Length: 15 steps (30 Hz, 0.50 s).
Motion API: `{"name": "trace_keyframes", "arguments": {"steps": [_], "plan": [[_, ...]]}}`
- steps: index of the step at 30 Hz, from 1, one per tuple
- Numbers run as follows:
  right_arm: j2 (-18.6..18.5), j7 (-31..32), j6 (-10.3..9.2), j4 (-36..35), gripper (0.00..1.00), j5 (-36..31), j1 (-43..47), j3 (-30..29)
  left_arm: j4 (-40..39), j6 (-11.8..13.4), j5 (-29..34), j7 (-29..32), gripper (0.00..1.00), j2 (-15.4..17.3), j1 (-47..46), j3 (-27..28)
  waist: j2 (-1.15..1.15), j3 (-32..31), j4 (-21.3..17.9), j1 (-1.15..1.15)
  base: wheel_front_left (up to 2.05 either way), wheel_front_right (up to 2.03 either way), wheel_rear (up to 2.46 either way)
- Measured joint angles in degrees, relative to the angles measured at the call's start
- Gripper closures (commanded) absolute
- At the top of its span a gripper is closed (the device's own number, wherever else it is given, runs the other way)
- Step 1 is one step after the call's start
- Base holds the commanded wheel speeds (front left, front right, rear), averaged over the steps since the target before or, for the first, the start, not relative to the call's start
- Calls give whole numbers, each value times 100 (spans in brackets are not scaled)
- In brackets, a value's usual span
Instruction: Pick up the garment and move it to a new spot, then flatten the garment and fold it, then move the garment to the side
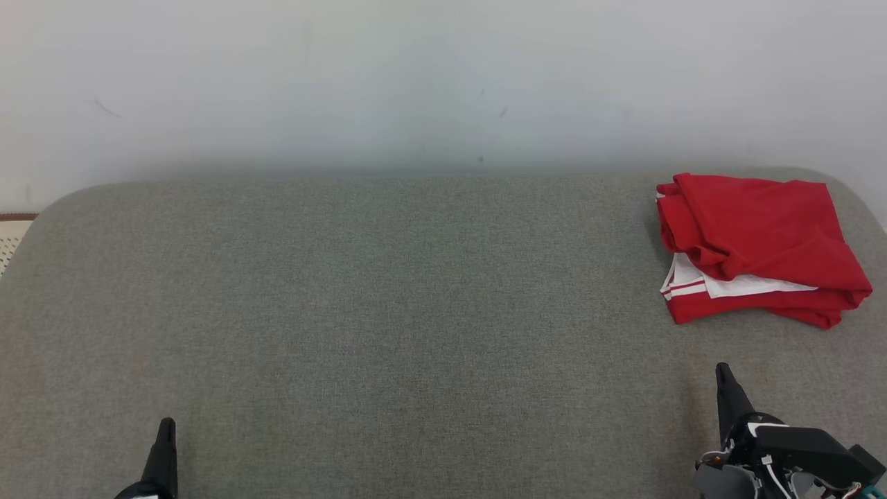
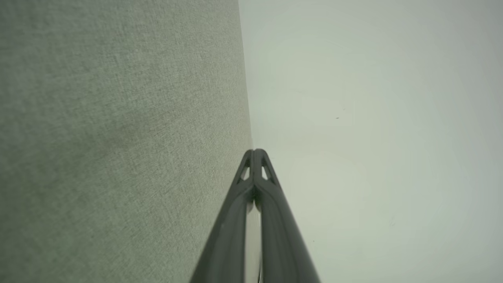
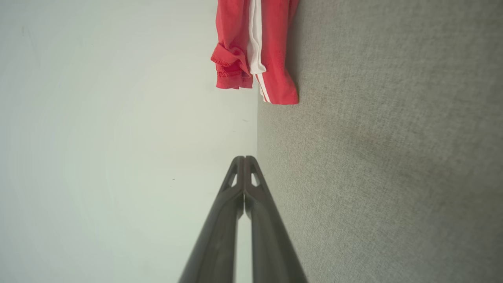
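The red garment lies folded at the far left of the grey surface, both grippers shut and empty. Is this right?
No: the head view shows the red garment at the far right of the grey surface; left gripper and right gripper are shut and empty.

The red garment [image 1: 762,235] is soft matt cloth, the grey upholstered surface [image 1: 388,312] under it coarse woven fabric, the wall [image 1: 416,83] smooth and matt, the right gripper [image 3: 244,158] smooth dark plastic.
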Motion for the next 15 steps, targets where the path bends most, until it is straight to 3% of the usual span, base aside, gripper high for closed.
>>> {"name": "trace_keyframes", "arguments": {"steps": [15], "plan": [[9, 119, -1, 40, 100, 611, -69, -96, 93, -51, -581, 175, 100, 4, -108, 67, 0, 32, -5, 0, 0, 0, 0]]}}
